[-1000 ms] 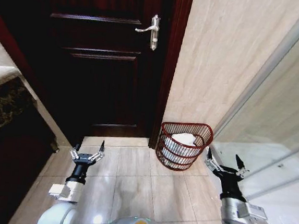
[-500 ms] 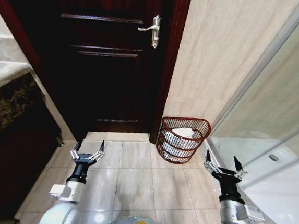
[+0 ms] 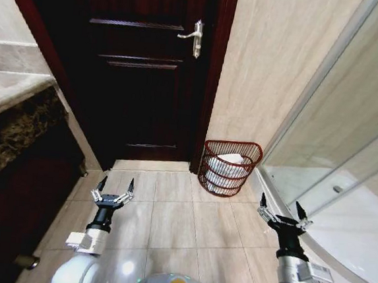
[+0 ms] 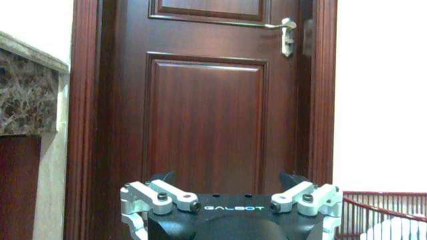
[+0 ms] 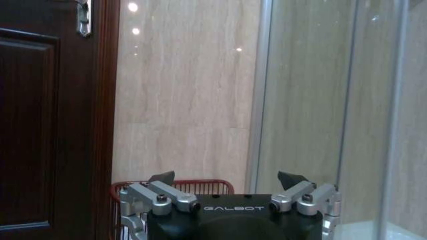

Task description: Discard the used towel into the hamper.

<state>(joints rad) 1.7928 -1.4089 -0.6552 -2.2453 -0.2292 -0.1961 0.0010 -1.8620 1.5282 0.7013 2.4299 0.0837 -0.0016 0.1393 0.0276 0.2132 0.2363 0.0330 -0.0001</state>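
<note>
We see the hamper [image 3: 230,167], a half-round red-brown wire basket flaring at the rim, standing on the glossy tiled floor [image 3: 172,223] against the beige stone wall [image 3: 275,63], between the dark panelled wooden door [image 3: 148,78] and the glass shower screen [image 3: 340,115], with a white towel [image 3: 228,165] inside. Our left gripper [image 3: 112,193] and right gripper [image 3: 281,210] hang spread wide and empty over bare tiles and the shower's edge respectively, well short of the hamper. A marbled tabletop [image 3: 11,89] edges our left.

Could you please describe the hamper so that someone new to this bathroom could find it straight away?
Start at the dark wooden door and look along the beige tiled wall beside it, down to the floor. The hamper stands there against that wall, before the glass shower screen. It is a red-brown wire basket, wider at the rim, with a white towel inside.
</note>
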